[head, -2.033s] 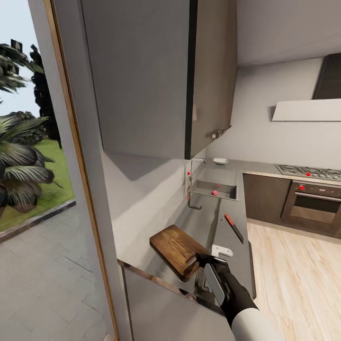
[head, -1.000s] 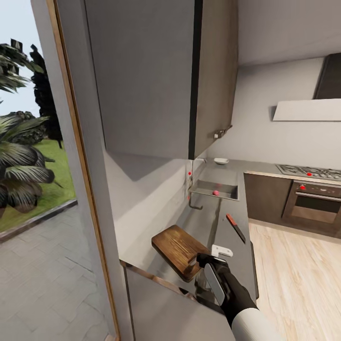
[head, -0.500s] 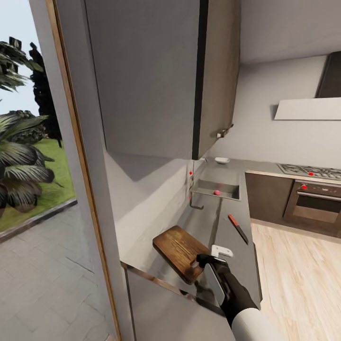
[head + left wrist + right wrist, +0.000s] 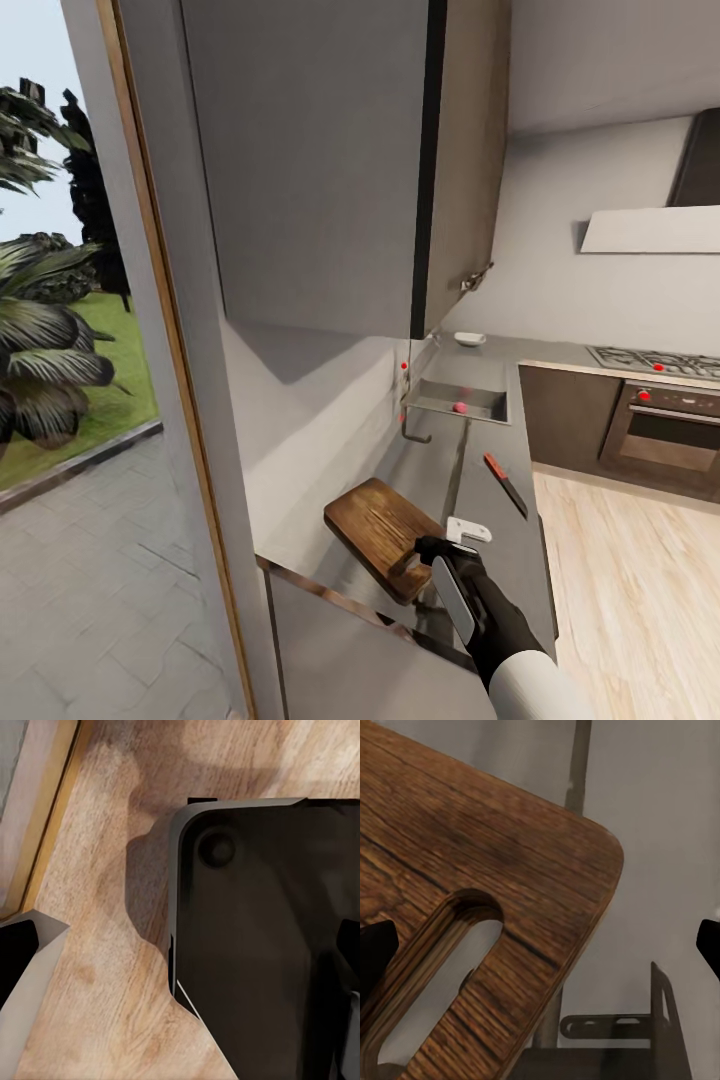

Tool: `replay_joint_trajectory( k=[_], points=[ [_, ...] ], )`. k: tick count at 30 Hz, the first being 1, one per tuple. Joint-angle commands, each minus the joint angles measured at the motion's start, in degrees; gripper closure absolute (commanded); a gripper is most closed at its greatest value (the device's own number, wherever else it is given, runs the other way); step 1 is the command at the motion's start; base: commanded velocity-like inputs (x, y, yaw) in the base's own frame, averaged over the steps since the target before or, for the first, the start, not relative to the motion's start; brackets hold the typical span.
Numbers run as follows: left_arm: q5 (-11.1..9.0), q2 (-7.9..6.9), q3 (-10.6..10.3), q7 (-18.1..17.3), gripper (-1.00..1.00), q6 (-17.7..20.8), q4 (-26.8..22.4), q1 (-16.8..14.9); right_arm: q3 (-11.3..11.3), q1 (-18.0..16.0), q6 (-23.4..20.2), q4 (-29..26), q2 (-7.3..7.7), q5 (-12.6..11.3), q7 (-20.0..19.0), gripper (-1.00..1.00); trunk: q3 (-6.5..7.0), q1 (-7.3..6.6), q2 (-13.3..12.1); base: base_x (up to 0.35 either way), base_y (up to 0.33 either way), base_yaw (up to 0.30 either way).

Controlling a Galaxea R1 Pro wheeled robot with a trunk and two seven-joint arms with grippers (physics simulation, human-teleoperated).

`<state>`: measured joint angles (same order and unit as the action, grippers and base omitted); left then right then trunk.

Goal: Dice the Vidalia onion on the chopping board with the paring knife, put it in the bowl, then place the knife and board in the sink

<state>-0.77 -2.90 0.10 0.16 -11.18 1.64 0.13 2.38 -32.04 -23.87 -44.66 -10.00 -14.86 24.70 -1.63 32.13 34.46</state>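
Right gripper [image 4: 425,552] sits at the near handle-hole end of the chopping board [image 4: 380,532], open, not clamped on it. Farther along the countertop [image 4: 492,535] lies the paring knife [image 4: 505,484]. Beyond, the Vidalia onion [image 4: 460,407] sits in the sink [image 4: 483,411], the bowl [image 4: 469,339] behind it.

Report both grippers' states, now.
Left gripper: cannot be told.
Right gripper: at the chopping board's handle end; open, not gripping it.
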Motion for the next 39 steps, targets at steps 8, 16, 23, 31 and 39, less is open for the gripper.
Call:
replay_joint_trajectory(
  k=[8,16,23,31,39],
  points=[
    [-0.05,0.00,-0.01,0.02,-1.00,-0.33,0.12,-0.04,0.01,-0.04,-0.05,-0.08,0.00,-0.44,0.44,-1.00,-0.10,0.02,0.09,0.000,0.000,0.000],
    [-0.08,0.00,-0.01,0.02,-1.00,-0.33,0.12,-0.05,0.00,-0.04,0.00,-0.07,0.00,-0.44,0.44,-1.00,-0.46,0.02,0.09,0.000,0.000,0.000],
    [-0.07,0.00,-0.01,0.02,-1.00,-0.33,0.13,-0.06,0.00,-0.04,-0.01,-0.08,0.00,-0.44,0.44,-1.00,-0.99,0.02,0.09,0.000,0.000,0.000],
    [-0.09,0.00,-0.01,0.02,-1.00,-0.33,0.19,-0.04,0.00,-0.04,-0.01,-0.08,0.00,-0.44,0.44,-1.00,-1.61,0.02,0.09,0.000,0.000,0.000],
    [-0.10,-0.09,-0.01,0.02,-1.00,-0.33,0.19,-0.06,0.00,-0.04,-0.03,-0.08,0.00,-0.44,0.44,-1.00,-2.22,0.02,0.09,0.000,0.000,0.000]
  ],
)
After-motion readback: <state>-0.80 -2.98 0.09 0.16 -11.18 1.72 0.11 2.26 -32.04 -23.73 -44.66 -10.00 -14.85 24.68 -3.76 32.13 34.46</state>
